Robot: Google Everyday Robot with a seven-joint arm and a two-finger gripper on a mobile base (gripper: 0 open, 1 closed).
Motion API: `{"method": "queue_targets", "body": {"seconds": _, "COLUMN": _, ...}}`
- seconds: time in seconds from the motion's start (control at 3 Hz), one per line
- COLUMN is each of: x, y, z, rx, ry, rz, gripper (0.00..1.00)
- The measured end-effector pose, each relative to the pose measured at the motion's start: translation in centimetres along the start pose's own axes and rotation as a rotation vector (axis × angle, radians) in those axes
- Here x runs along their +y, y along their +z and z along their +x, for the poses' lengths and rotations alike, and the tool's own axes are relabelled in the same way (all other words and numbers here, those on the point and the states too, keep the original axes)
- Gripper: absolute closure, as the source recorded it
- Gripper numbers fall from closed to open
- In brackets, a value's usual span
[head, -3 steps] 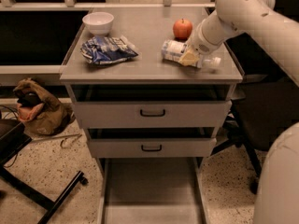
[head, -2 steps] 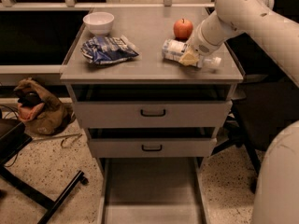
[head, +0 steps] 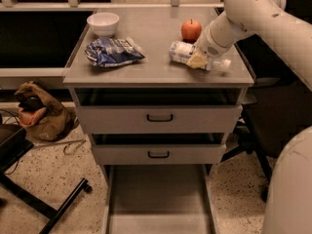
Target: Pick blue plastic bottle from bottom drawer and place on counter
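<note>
Nothing has visibly shifted since a second ago: the white arm's two-finger gripper [head: 197,61] stays low over the small clear plastic bottle with a pale blue-and-white label [head: 179,51], which lies on its side on the flat light grey counter [head: 156,65] towards the right edge, just in front of a round red apple [head: 191,29]. Whether the gripper clasps the bottle or has let go, I cannot tell. Further left lie a crinkled blue-and-white snack bag [head: 113,51] and a small white bowl [head: 103,23], and the lowest grey metal drawer [head: 158,194] stands pulled out below
</note>
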State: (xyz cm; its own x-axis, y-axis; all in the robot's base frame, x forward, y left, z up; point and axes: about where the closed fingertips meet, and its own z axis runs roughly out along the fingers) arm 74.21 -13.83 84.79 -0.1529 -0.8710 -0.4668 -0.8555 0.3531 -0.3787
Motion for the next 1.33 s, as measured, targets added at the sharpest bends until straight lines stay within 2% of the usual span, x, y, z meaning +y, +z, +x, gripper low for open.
{"method": "queue_targets", "body": {"seconds": 0.67, "x": 0.0, "y": 0.01, "z": 0.0, "rx": 0.0, "ry": 0.0, "rz": 0.0, "gripper": 0.12}}
{"method": "queue_targets", "body": {"seconds": 1.0, "x": 0.0, "y": 0.01, "z": 0.0, "rx": 0.0, "ry": 0.0, "rz": 0.0, "gripper": 0.0}}
{"method": "queue_targets", "body": {"seconds": 1.33, "x": 0.01, "y": 0.01, "z": 0.0, "rx": 0.0, "ry": 0.0, "rz": 0.0, "gripper": 0.0}}
